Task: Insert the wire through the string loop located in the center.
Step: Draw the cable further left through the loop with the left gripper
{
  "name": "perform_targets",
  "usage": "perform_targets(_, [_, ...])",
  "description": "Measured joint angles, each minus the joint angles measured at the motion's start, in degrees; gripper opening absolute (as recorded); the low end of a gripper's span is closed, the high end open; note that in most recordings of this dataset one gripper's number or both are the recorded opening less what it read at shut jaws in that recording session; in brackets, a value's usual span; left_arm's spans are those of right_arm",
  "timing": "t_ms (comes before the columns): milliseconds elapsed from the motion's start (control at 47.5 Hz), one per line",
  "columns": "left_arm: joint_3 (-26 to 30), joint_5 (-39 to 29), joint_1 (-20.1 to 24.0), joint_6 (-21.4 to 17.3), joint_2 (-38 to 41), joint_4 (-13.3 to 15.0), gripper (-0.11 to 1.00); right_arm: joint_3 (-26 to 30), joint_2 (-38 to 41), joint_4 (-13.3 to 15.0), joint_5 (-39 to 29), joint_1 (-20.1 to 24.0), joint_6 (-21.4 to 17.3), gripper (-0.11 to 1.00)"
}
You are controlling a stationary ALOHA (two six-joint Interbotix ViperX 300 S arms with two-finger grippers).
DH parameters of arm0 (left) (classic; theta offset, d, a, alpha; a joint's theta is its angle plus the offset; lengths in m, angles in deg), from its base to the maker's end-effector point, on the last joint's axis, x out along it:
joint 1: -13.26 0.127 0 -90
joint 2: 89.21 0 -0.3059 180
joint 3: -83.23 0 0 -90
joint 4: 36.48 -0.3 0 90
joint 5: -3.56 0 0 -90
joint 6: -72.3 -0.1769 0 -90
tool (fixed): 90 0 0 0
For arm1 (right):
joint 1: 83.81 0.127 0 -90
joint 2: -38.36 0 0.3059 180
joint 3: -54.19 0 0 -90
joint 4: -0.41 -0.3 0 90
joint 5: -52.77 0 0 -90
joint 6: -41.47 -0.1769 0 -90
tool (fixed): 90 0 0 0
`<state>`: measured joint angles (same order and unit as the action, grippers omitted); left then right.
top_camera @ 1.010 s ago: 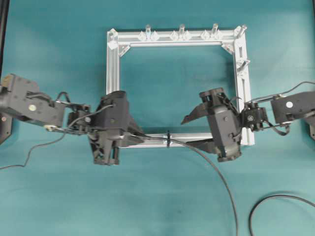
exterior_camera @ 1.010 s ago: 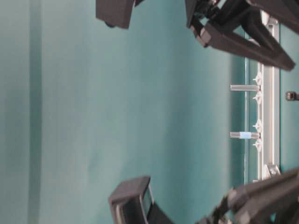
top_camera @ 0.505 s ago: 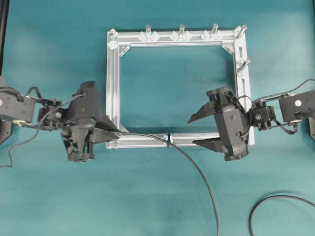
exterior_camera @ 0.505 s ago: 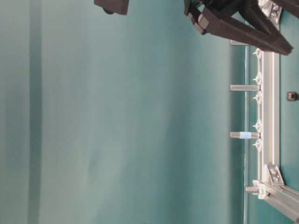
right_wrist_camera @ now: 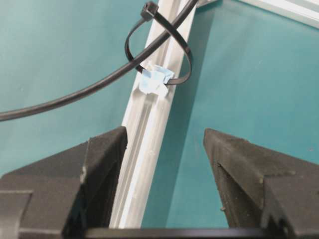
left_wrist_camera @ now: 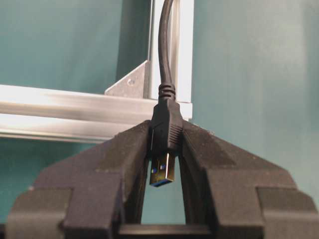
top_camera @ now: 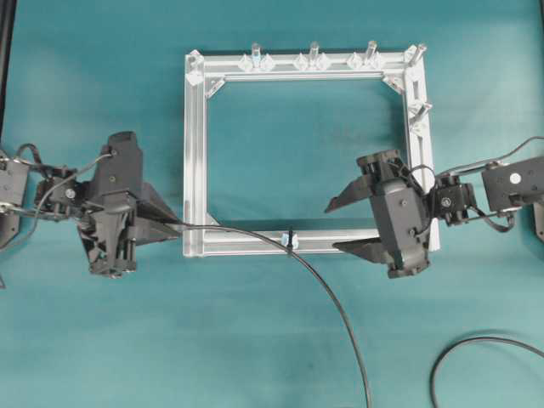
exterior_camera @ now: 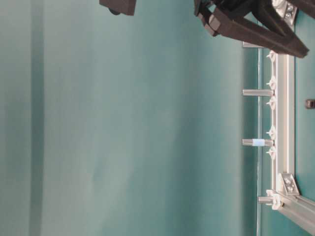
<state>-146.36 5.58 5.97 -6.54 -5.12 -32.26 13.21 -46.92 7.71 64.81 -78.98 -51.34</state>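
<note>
Overhead, the wire [top_camera: 327, 289] was seen already passed through the loop [top_camera: 291, 239] on the lower rail of the frame [top_camera: 195, 153], running from the left gripper [top_camera: 166, 228] at mid-left and curving off the bottom edge. The right gripper [top_camera: 353, 225] hung at the frame's right side, fingers spread, probably to leave the loop clear. Bare worktop [top_camera: 102, 340] lay left of the frame for pulling.

At table level, only the right gripper's fingers [exterior_camera: 256, 34] and the far rail showed.

In the left wrist view, the plug [left_wrist_camera: 164, 132] was pinched between the fingers [left_wrist_camera: 119, 159], tip inward.

In the right wrist view, the wire crossed inside the loop above the blue fitting [right_wrist_camera: 155, 79].
</note>
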Motion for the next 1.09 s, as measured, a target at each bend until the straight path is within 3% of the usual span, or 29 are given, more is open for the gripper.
perform_targets(547, [-2.37, -1.58, 0.00, 0.26, -2.99, 0.00, 0.19, 0.00, 0.00, -0.09, 0.09, 0.26, 0.00, 0.67])
perform_targets(1095, [-3.08, 2.20, -1.23, 0.44, 8.00, 0.00, 0.19, 1.49, 0.00, 0.00, -3.60, 0.26, 0.00, 0.67])
